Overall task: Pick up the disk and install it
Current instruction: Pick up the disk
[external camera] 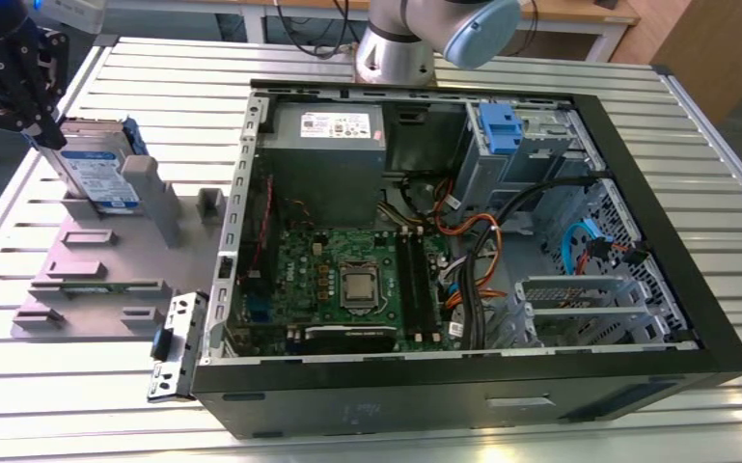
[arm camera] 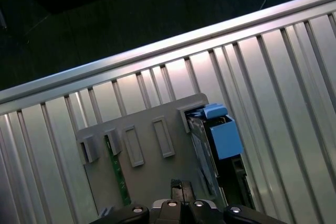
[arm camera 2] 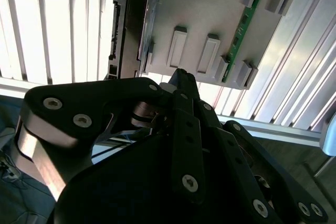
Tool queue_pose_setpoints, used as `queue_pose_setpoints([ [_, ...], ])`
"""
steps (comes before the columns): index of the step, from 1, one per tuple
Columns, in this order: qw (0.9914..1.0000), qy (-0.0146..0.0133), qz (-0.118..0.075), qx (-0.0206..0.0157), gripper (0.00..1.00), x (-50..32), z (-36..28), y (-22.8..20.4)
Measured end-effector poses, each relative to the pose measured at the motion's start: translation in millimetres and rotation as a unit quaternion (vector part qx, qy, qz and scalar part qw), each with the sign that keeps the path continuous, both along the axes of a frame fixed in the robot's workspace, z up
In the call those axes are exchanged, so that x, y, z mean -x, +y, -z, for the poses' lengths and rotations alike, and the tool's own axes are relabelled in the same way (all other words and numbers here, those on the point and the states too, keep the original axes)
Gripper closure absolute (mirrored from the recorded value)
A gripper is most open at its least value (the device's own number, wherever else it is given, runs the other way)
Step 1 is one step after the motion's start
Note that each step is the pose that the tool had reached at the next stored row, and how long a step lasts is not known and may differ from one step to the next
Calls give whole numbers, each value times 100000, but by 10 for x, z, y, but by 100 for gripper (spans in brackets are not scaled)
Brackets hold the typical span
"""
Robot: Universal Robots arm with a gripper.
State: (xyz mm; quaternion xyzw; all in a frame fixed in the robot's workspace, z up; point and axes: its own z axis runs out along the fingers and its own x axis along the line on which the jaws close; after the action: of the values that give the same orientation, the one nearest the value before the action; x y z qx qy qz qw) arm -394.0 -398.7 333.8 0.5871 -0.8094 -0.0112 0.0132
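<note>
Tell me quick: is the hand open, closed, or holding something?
Hand: closed; it is by the top edge of the disk, which stands upright in the grey holder.

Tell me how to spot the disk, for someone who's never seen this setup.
Find the open computer case; on the exterior view's left of it lies a grey holder plate. The disk stands on edge at its far end: silver, white-and-blue label, blue plastic frame, unlike the plain grey blocks around it.

Glare whitens the table (arm camera 2: 52,24) in the second wrist view; the exterior view has glare too
</note>
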Motion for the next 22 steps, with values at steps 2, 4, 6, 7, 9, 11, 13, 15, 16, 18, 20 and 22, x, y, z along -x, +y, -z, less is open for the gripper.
queue_pose_setpoints([
  [2, 100000, 0, -63, 7, 89, 0, 0, 0],
  [4, 100000, 0, -128, 9, 89, 0, 0, 0],
  [6, 100000, 0, -198, 12, 89, 0, 0, 0],
  [7, 100000, 2, -234, 15, 89, 0, 0, 0],
  [9, 100000, -2, -297, 16, 89, 0, 0, 0],
  [11, 99999, 0, -359, 21, 89, 0, 0, 0],
  [13, 99999, -2, -422, 28, 89, 0, 0, 0],
  [15, 99999, 0, -488, 32, 89, 0, 0, 0],
  [16, 99999, 2, -522, 35, 89, 0, 0, 0],
  [18, 99998, -1, -590, 34, 89, 0, 0, 0],
  [20, 99998, -1, -664, 33, 89, 0, 0, 0],
  [22, 99997, 1, -739, 34, 89, 0, 0, 0],
])
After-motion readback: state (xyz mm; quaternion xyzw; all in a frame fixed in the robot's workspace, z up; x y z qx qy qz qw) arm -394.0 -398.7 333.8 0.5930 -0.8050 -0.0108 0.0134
